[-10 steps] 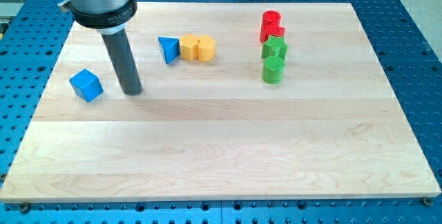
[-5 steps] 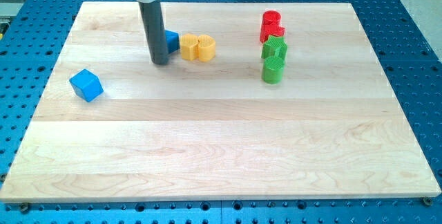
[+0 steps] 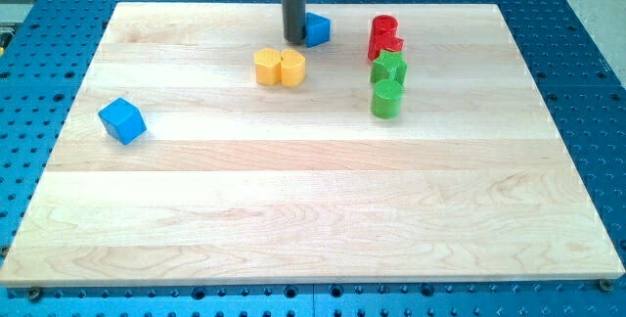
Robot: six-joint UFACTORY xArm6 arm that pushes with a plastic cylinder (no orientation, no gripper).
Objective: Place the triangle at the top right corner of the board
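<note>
A: What lies nearest on the counter [image 3: 293,219]?
B: A blue cube [image 3: 122,120] at nine o'clock; yellow blocks [image 3: 279,67] and green blocks [image 3: 387,84] farther back.
A: And the blue triangle [image 3: 317,29]?
B: At twelve o'clock, touching my tip [image 3: 293,39] on its three-o'clock side; red blocks [image 3: 384,35] sit beyond. There's no hand, only the rod.

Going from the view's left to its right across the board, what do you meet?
Blue cube → yellow blocks → my tip, touching the blue triangle → the red blocks behind the green blocks.
</note>
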